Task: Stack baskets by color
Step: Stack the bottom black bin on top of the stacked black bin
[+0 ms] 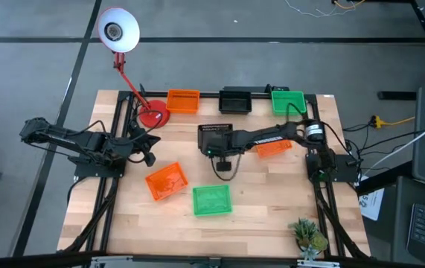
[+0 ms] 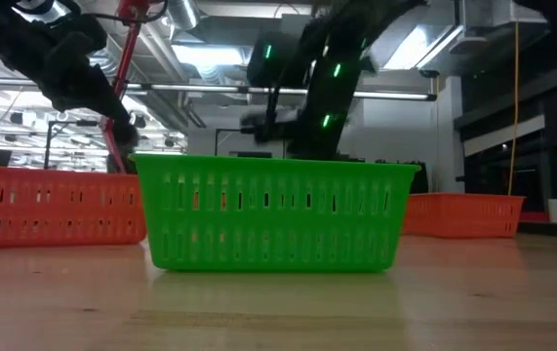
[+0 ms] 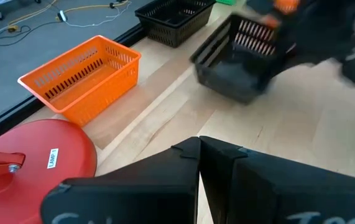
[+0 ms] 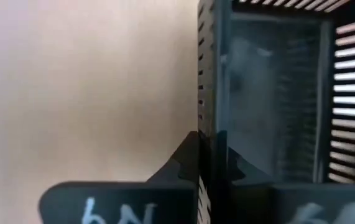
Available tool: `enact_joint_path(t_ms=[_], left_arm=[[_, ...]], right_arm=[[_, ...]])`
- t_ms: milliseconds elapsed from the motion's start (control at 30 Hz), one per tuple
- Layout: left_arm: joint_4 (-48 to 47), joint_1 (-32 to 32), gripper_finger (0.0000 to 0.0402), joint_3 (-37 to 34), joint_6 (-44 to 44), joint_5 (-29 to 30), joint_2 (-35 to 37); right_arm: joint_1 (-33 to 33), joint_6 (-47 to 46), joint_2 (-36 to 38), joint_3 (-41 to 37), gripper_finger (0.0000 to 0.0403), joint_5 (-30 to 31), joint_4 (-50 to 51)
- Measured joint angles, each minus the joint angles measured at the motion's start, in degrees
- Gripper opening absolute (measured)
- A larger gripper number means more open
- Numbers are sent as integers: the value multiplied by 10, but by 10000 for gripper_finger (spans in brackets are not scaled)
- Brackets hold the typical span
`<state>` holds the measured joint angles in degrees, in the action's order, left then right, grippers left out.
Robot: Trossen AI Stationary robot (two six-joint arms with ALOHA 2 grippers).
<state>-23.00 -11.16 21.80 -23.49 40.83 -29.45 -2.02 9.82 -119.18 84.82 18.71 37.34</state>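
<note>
This place looks like a robotics lab inside an industrial hall. The wooden table (image 1: 219, 223) stands on a grey concrete floor (image 1: 41, 67), and a black metal frame (image 1: 126, 134) on it carries the arms. Loose cables (image 1: 391, 123) lie on the floor beside it. The low view shows an open ceiling with metal ducts (image 2: 497, 19), pipes and long strip lights (image 2: 415, 44).

Right tool (image 1: 211, 141) clamped shut mid-table; left tool (image 1: 149, 144) shut, parked.
</note>
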Motion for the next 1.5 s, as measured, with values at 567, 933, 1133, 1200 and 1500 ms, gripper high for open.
enact_joint_path(t_ms=[567,933,1133,1200,1500], left_arm=[[-1,0,0,0,1,4,0],[-1,0,0,0,2,4,0],[-1,0,0,0,16,4,0],[-1,0,0,0,16,4,0],[-1,0,0,0,16,5,0]], right_arm=[[-161,111,245,1,1,78,85],[-306,210,151,1,0,-118,-27],[-321,244,107,0,0,-138,-16],[-324,253,98,0,0,-139,-8],[-327,260,91,0,0,-144,24]])
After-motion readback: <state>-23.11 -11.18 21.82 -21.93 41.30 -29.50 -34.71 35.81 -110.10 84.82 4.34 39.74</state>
